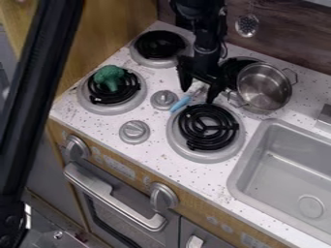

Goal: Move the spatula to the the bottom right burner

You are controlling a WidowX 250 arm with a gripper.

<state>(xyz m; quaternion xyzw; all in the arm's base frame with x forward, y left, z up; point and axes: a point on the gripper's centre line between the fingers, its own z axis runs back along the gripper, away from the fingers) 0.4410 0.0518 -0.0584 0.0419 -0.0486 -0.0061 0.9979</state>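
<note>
Toy kitchen, seen at a slant. The table (153, 147) around and beneath my end effector (198, 95) is white with dark speckles, edged in front with a wooden panel (119, 165) above a grey oven door (132, 220). Behind me rises a dark wood-grain wall (294, 41), with a perforated ladle (247, 25) hanging to my right; a paler wooden panel (110, 36) stands to my left. A black bar (36, 72) crosses the far left foreground.

My end effector is wide, its fingers spread on either side of the spatula (181, 103); I cannot tell whether either finger touches it. The spatula's blue handle slants toward the front left, ending near the bottom right burner (208, 127), which lies just in front of me.

Close on my right, a metal pot (265, 87) partly covers the back right burner (234, 68). To my front left are two grey knobs (164, 99), the nearer one just beside the spatula. Farther left, green broccoli (110, 77) rests on the front left burner (113, 107); the back left burner (160, 45) lies behind the knobs. The sink (284, 169) is set into the table, front right.
</note>
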